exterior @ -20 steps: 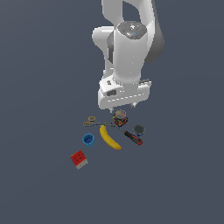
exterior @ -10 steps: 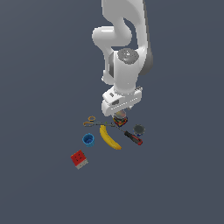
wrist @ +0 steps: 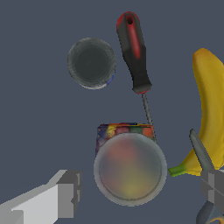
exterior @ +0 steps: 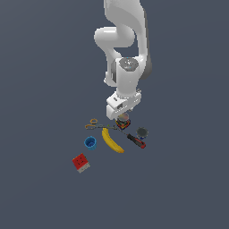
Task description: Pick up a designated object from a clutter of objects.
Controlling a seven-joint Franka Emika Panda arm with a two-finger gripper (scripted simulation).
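The designated object, a small multicoloured cube (exterior: 123, 121) with a pale round grey-rimmed top, lies in the clutter directly under my hand. In the wrist view the cube (wrist: 126, 131) shows its coloured side and blurred round top. My gripper (exterior: 120, 117) is open and low over the cube. In the wrist view the gripper (wrist: 141, 189) has one finger (wrist: 65, 194) on one side of the cube and the other finger (wrist: 214, 187) on the opposite side. Neither finger touches the cube.
Around the cube lie a yellow banana (exterior: 112, 141) (wrist: 210, 109), a red-handled screwdriver (exterior: 135, 140) (wrist: 133, 50), a dark round cup (exterior: 142, 132) (wrist: 92, 62), scissors (exterior: 93, 123) (wrist: 200, 153), a blue cup (exterior: 90, 142) and a red and whitish cube (exterior: 80, 162).
The arm has come down over the clutter, bringing the open gripper from above the multicoloured cube to just around it. The objects have not moved.
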